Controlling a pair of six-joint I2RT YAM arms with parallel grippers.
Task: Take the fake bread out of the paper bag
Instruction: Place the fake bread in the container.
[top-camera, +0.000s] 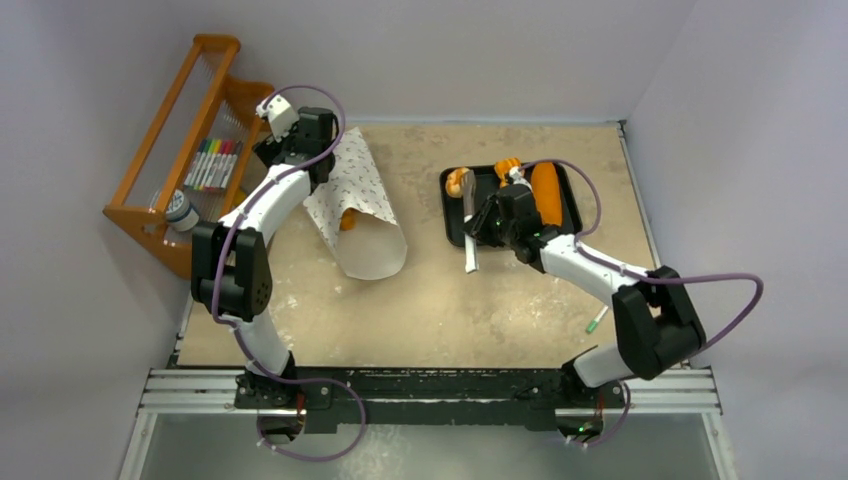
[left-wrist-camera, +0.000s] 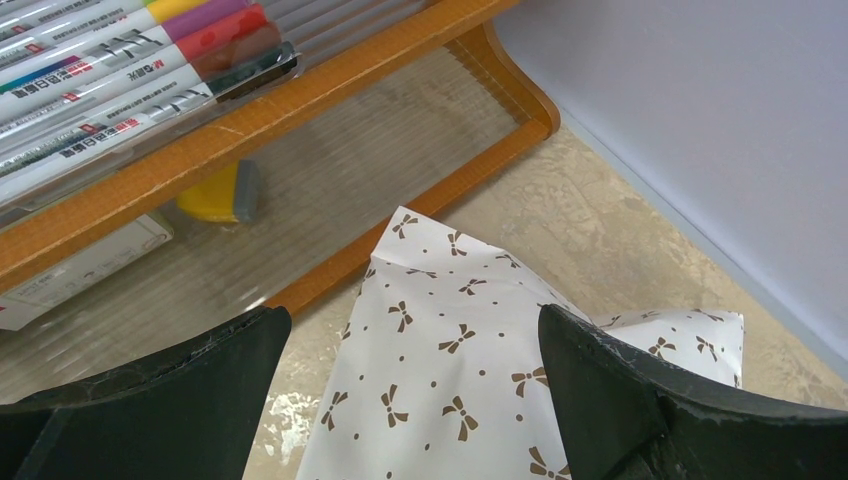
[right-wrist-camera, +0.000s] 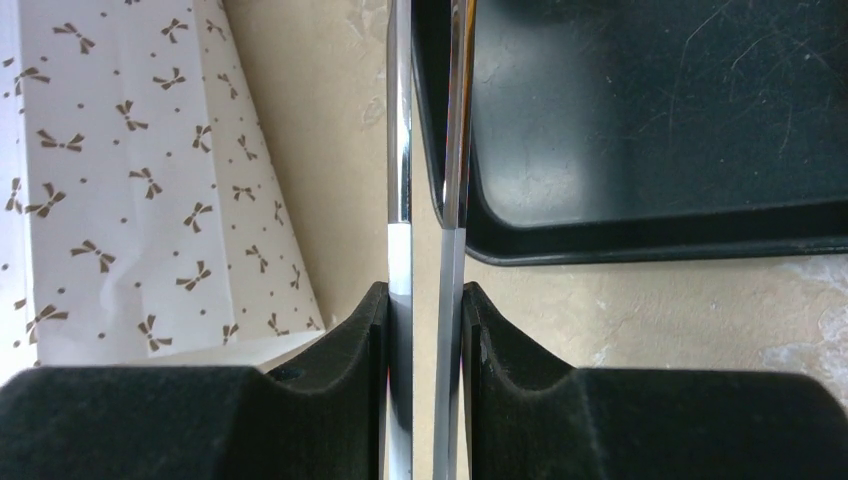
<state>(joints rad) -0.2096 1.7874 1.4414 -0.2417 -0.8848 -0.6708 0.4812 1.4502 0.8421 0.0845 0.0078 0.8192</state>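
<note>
The white paper bag (top-camera: 365, 200) with brown bow marks lies on the table, its open mouth toward the near right. An orange bread piece (top-camera: 347, 220) shows at the bag's middle. My left gripper (top-camera: 322, 172) is open over the bag's far closed end; in the left wrist view (left-wrist-camera: 410, 318) the bag (left-wrist-camera: 440, 380) lies between the spread fingers. My right gripper (top-camera: 482, 225) is shut on metal tongs (top-camera: 468, 235), seen in the right wrist view (right-wrist-camera: 425, 295) as two blades (right-wrist-camera: 400, 150). The black tray (top-camera: 484, 185) holds a long loaf (top-camera: 546, 193), a roll (top-camera: 458, 180) and a croissant (top-camera: 507, 168).
An orange wooden rack (top-camera: 150, 150) with coloured markers (top-camera: 212, 163) stands at the back left, close to my left gripper. A green marker (top-camera: 597, 320) lies near the right arm. Walls bound the table at back and right. The tray's corner (right-wrist-camera: 650, 120) sits beside the tongs.
</note>
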